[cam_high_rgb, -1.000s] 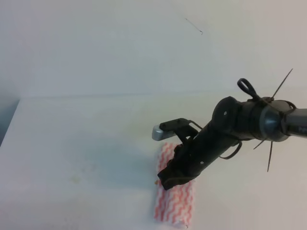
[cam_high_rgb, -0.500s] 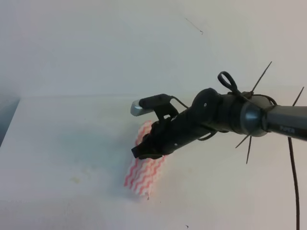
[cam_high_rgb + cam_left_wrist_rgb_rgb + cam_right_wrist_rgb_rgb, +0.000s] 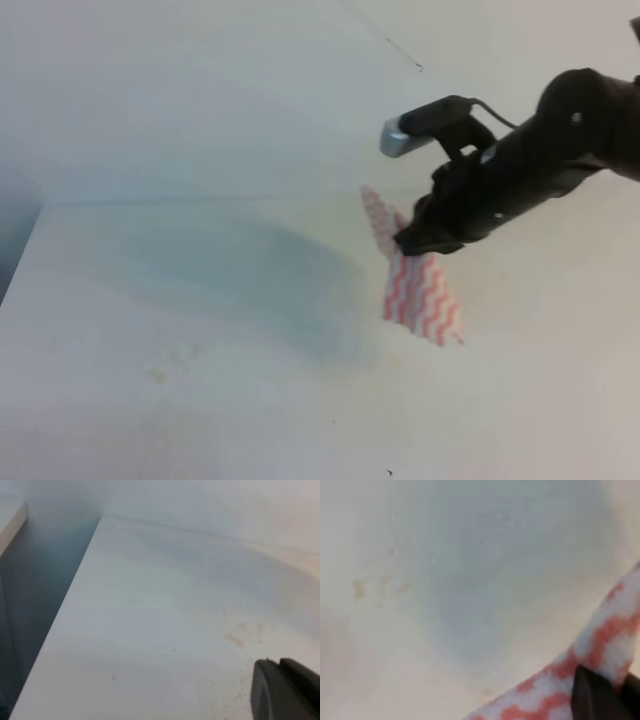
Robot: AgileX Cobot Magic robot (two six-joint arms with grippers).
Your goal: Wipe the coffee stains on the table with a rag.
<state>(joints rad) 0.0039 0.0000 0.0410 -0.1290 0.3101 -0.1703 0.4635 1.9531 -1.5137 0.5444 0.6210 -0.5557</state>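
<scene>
My right gripper is up at the right, shut on the middle of the rag. The rag is white with red-pink zigzag stripes and hangs from the jaws, its lower corner close to the white table. In the right wrist view the rag is pinched by the dark fingertips. No amber coffee stain shows in any view. There are only faint pale yellowish smears. My left gripper shows only as a dark block at the lower right, fingers together and holding nothing.
The table's left edge drops off to a dark gap. A pale wall rises behind the table. The right arm's grey camera housing juts out above the gripper.
The right gripper swept the rag left across the table, then lifted it and carried it up and to the right. The rag lay flat; it now hangs from the jaws.
</scene>
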